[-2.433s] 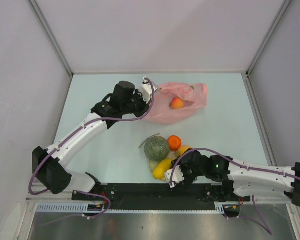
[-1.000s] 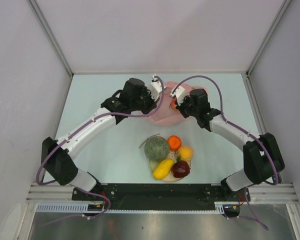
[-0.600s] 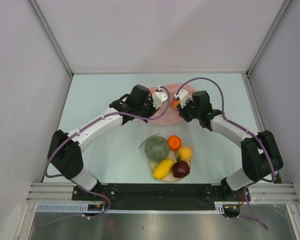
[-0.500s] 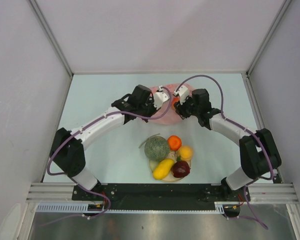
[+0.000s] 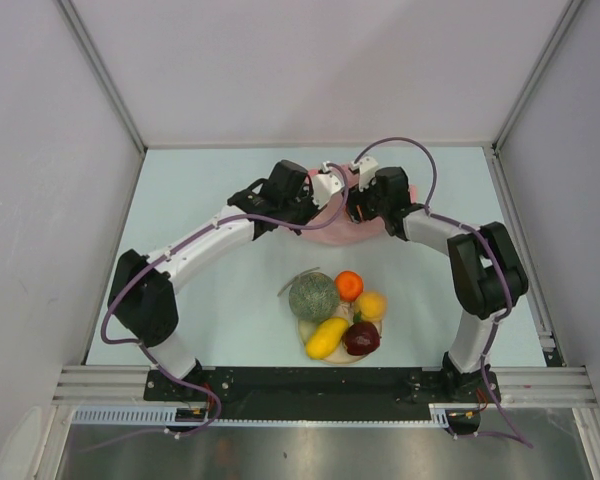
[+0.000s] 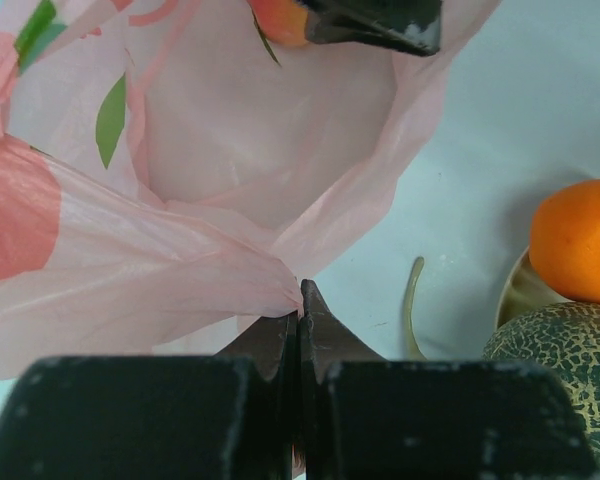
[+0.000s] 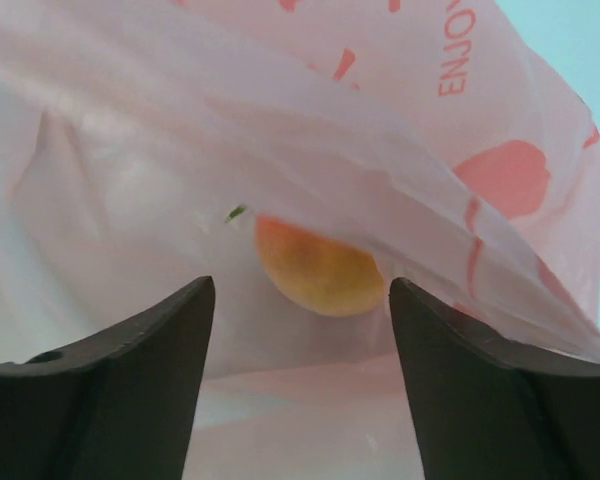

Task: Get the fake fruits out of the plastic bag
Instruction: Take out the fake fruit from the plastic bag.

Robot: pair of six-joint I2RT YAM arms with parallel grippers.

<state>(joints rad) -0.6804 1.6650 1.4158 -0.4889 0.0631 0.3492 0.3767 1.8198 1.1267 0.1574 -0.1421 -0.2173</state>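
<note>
The pink plastic bag (image 5: 329,233) lies at the back of the table, and my left gripper (image 5: 327,189) is shut on a fold of its rim (image 6: 230,280), holding the mouth up. My right gripper (image 5: 352,203) stands open at the bag's mouth. In the right wrist view a pink-orange peach (image 7: 318,270) sits inside the bag just beyond the open fingertips (image 7: 195,300), partly under a film of plastic. Outside the bag are the netted melon (image 5: 313,296), orange (image 5: 349,285), yellow-orange fruit (image 5: 371,304), yellow oblong fruit (image 5: 326,337) and dark red fruit (image 5: 361,338).
The fruits outside the bag are grouped on a cream plate (image 5: 305,327) near the front, between the two arm bases. Grey walls enclose the table on three sides. The melon (image 6: 565,350) and orange (image 6: 578,240) show at the right of the left wrist view.
My right arm went from the plate up to the bag, and its jaws are open at the bag's mouth. My left gripper, still holding the bag, shifted right.
</note>
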